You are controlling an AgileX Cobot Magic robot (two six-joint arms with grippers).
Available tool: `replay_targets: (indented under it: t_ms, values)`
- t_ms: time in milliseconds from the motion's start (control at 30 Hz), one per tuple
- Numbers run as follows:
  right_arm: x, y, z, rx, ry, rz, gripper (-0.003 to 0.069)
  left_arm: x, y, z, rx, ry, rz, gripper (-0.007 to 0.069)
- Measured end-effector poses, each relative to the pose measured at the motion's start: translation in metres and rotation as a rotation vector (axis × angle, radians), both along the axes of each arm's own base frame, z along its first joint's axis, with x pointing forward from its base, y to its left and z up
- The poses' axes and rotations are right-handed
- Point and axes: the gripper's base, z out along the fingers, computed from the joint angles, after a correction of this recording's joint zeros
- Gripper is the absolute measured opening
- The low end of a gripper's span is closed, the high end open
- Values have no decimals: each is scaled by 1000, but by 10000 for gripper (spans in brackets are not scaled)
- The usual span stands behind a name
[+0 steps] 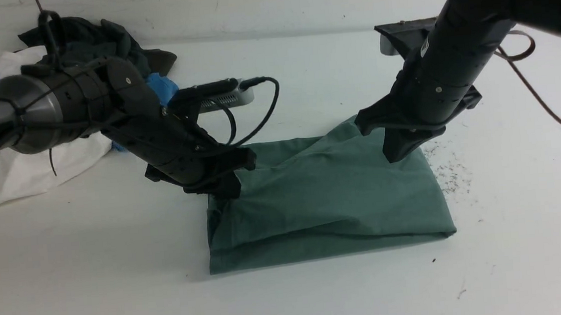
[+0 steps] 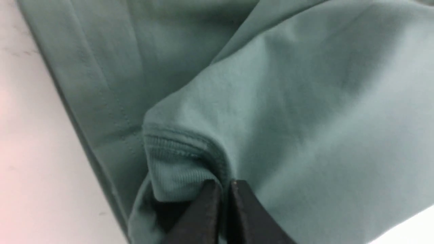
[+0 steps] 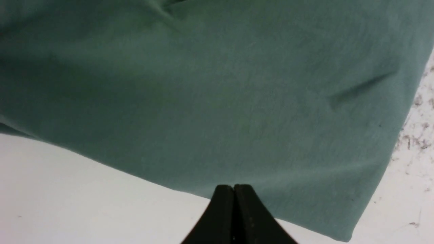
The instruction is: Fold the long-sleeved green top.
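Observation:
The green long-sleeved top (image 1: pixel 324 199) lies folded into a rough rectangle in the middle of the white table. No logo or label shows. My left gripper (image 1: pixel 230 186) is at the middle of the top's left edge, shut on the cloth. In the left wrist view its fingertips (image 2: pixel 225 183) pinch fabric beside a ribbed band (image 2: pixel 176 169), and the cloth (image 2: pixel 288 101) bunches toward them. My right gripper (image 1: pixel 395 157) hovers at the far right part of the top. In the right wrist view it (image 3: pixel 234 186) is shut over the cloth's edge (image 3: pixel 217 101), with no fabric seen between the fingers.
A pile of other garments sits at the far left: a white one (image 1: pixel 26 167), a blue one (image 1: pixel 162 86) and a dark grey one (image 1: pixel 96 37). Dark specks (image 1: pixel 449 171) are scattered on the table just right of the top.

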Motion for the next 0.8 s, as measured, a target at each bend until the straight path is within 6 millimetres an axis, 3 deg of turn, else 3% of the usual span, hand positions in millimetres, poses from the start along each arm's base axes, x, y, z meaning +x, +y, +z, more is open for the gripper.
replay_targets:
  t_ms: [133,200,567,800]
  values:
    - [-5,-2,-14,-16,46,15,-14,0,14,24,26,-18,-24,6]
    - [-7,-2,-18,-22,58,21,-15,0,16,25,34,-18,-25,6]
    - [-11,-3,-27,-31,85,63,-15,1,20,-3,127,86,-96,8]
    - [-9,0,-37,-32,103,87,-15,13,22,-4,159,-30,-67,99]
